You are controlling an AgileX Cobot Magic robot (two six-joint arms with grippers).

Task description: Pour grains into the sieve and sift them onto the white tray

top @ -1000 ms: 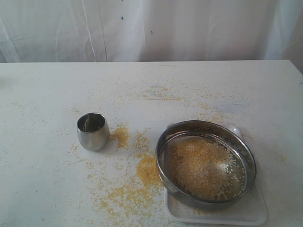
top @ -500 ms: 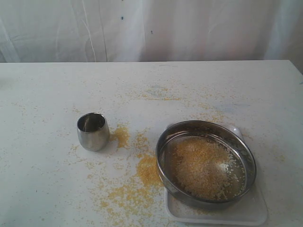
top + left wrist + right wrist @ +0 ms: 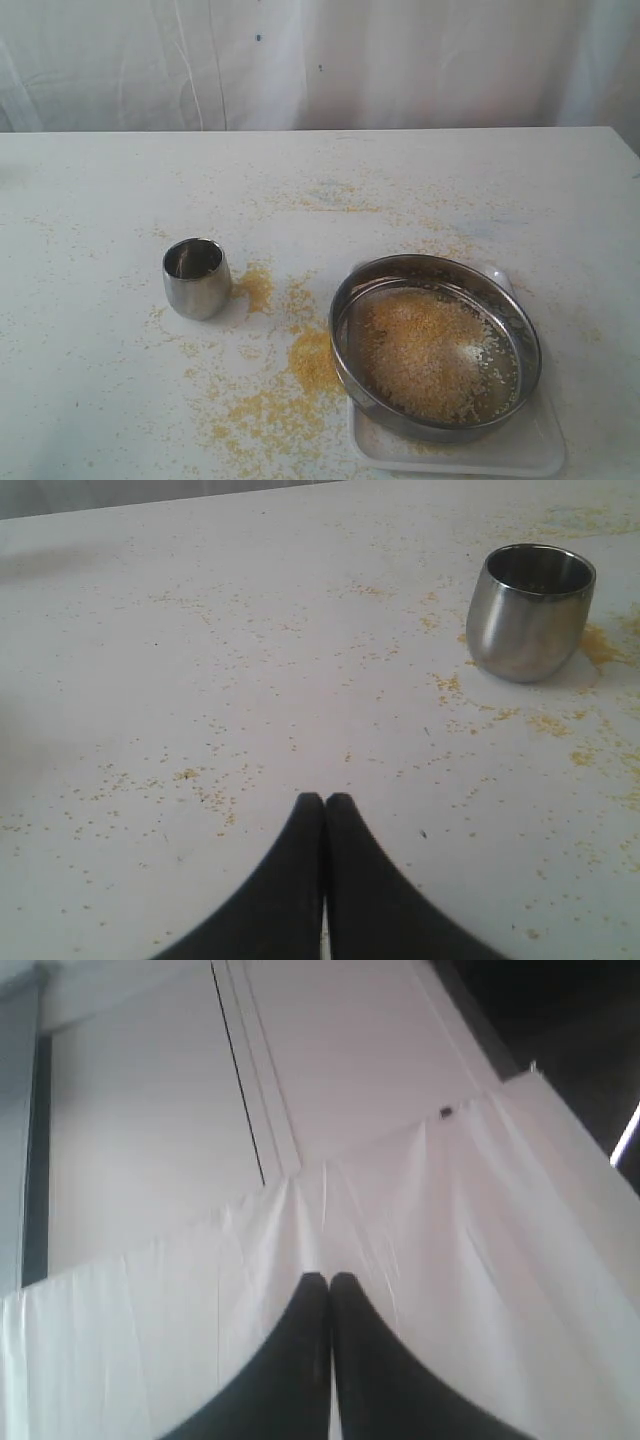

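Golden-yellow grains (image 3: 425, 350) with paler whitish bits lie in the shiny silver sieve (image 3: 436, 262) at lower right, over a white tray (image 3: 515, 455). Yellow speckles dot the white tabletop (image 3: 100, 190). The steel cup (image 3: 196, 285) is mirror-grey. The left end effector (image 3: 325, 802) and right end effector (image 3: 328, 1280) are black.

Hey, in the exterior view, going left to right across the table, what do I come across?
Small steel cup → thick patch of spilled grains → sieve. The white tray lies under the sieve, so it has no clear place in the order.
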